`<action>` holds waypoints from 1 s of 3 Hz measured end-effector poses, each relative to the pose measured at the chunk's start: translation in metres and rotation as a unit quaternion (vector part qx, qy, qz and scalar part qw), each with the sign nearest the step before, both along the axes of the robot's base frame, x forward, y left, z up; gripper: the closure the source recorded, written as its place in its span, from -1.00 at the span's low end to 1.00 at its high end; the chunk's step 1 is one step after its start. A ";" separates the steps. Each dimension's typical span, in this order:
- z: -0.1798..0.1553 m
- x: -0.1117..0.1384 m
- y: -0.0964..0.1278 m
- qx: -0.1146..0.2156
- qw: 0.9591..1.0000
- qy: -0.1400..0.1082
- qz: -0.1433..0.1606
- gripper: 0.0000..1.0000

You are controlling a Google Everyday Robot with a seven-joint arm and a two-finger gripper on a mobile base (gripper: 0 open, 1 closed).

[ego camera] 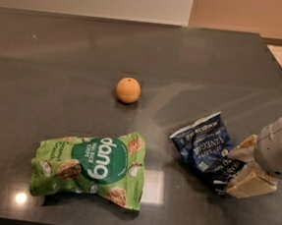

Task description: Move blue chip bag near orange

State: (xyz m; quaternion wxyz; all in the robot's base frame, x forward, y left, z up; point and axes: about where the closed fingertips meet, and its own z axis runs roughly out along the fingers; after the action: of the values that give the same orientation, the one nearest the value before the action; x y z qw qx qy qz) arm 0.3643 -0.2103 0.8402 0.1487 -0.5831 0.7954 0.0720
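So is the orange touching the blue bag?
No, the orange sits apart from the blue chip bag, while the gripper is at the bag's right end.

Blue chip bag [204, 147] is crinkled navy with white lettering, lying flat and skewed, its lower end right up against the gripper [238, 167] over at the right edge. The orange [128, 90], small and round, sits well apart from the claw, up-left of it.
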 end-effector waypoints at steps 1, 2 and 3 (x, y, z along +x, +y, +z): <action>0.024 0.022 0.005 0.000 1.000 -0.020 0.002 0.77; 0.051 0.051 0.014 -0.004 0.999 -0.052 0.009 1.00; 0.066 0.084 0.029 0.001 0.998 -0.067 0.014 1.00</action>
State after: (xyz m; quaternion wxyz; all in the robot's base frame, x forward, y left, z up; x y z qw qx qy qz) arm 0.4486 -0.1812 0.9058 0.2012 -0.5972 0.7756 0.0359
